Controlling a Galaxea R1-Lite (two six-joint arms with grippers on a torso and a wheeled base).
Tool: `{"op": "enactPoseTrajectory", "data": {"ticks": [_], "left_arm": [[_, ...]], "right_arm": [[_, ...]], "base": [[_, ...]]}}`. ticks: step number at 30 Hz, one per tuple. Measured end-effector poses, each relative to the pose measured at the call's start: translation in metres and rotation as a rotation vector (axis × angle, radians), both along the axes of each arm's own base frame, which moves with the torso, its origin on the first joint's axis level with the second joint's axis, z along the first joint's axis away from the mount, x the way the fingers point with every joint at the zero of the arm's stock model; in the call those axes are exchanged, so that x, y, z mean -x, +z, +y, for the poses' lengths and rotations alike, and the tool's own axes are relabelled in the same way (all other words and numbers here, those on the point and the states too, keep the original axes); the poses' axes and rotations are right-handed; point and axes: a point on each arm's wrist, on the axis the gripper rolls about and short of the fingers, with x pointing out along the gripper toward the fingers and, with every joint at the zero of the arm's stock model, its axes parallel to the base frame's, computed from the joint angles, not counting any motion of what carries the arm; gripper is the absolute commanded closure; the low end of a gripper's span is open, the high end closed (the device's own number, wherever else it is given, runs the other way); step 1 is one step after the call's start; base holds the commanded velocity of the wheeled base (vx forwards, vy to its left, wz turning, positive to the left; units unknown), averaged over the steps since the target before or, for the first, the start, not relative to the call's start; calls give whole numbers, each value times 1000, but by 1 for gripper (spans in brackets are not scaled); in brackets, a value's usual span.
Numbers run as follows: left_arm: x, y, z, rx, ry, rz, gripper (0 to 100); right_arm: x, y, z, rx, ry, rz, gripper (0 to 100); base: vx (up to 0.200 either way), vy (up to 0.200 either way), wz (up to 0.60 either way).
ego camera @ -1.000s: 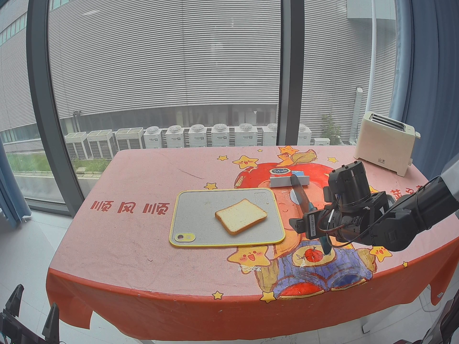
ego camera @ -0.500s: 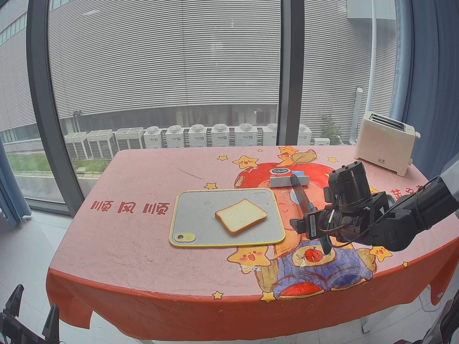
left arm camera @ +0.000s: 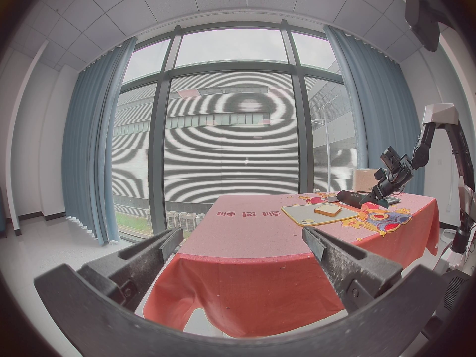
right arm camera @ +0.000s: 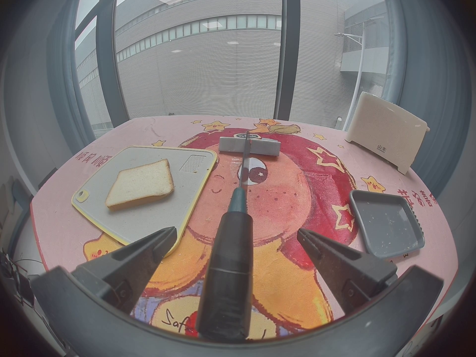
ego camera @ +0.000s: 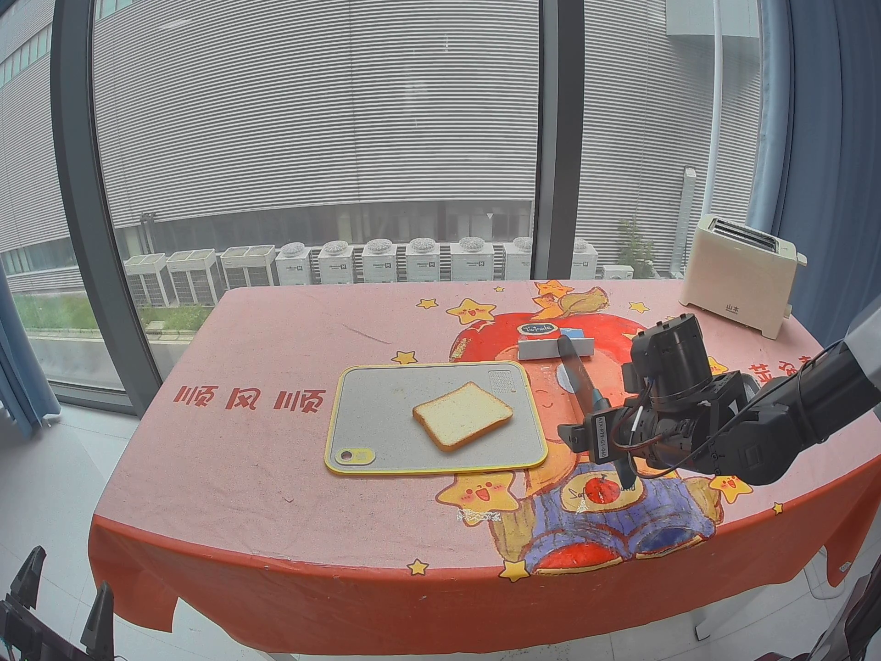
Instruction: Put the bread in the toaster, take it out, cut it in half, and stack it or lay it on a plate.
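Currently, the bread (ego camera: 462, 414) lies flat and uncut on the grey cutting board (ego camera: 381, 424), toward the board's right half. The board sits mid-worktop (ego camera: 266, 488) on the printed pink cloth.

Note the knife (ego camera: 576, 371) just to the right of the board: its blade tip rests in the small grey knife rest (ego camera: 537, 349) and its black handle points back toward the robot.

You have the right claw (right arm camera: 235, 234) astride that handle. Both fingers (right arm camera: 141, 254) are spread wide, one on each side, and neither touches the handle.

The toaster (ego camera: 741, 273) stands at the far right corner, well apart from the bread. A grey square plate (right arm camera: 386, 222) lies on the cloth to the right of the knife, nearer the robot than the toaster.

The left claw (left arm camera: 240, 236) is held above worktop level, off the worktop's left front corner, its jaws parted and holding nothing.
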Motion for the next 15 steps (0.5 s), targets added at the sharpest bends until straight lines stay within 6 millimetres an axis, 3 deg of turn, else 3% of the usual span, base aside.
{"op": "enactPoseTrajectory", "data": {"ticks": [5,6,15], "left_arm": [[0,0,0,0,1,0,0],[0,0,0,0,1,0,0],[0,0,0,0,1,0,0]], "right_arm": [[0,-1,0,1,1,2,0],[0,-1,0,2,1,4,100],[0,-5,1,13,-1,14,100]], "base": [[0,0,0],[0,0,0],[0,0,0]]}}
